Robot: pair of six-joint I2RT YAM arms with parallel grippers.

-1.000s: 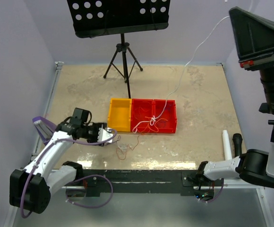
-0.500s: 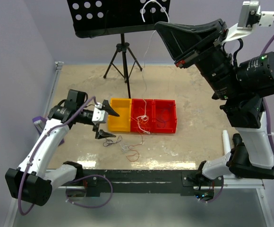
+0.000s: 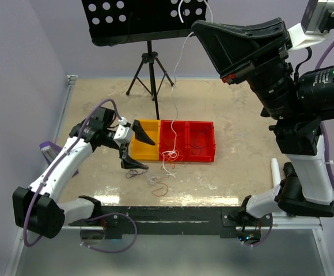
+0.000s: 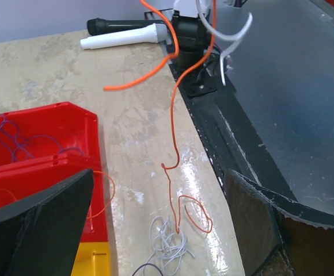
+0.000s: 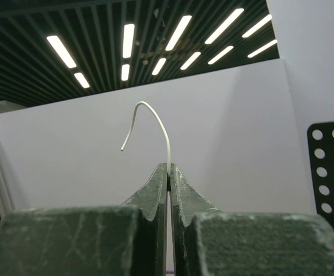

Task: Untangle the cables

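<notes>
Hard to read from overhead: your right arm crowds the lens, and the thin white wire [image 3: 181, 49] runs off the top edge near the black perforated music stand [image 3: 144, 20], so the top of its bend is cut off. The right wrist view shows wall, ceiling lights and part of the music stand beyond its own fingers.

There the right end effector [image 5: 168, 165] is clenched tight on that white wire, whose short free end curls up above the tips. From overhead, you can follow the wire down toward the red plastic bins [image 3: 204, 144] next to the yellow-orange plastic bin [image 3: 141, 150], its tangled lower end hanging in the air above the bins and the beige mottled tabletop [image 3: 242, 115].

Your left end effector [image 4: 158, 175] is spread wide, gripping nothing, well above the tabletop in front of the bins. Between its fingers, a thin orange wire [image 4: 174, 123] hangs down; its top leaves the frame. It ends at a small knot of pale and red wires [image 4: 168, 241] lying on the tabletop, strands too fine to separate. A thin purple wire [image 4: 17, 138] sits in the end red compartment. Whether the orange wire touches either finger, I cannot tell.
</notes>
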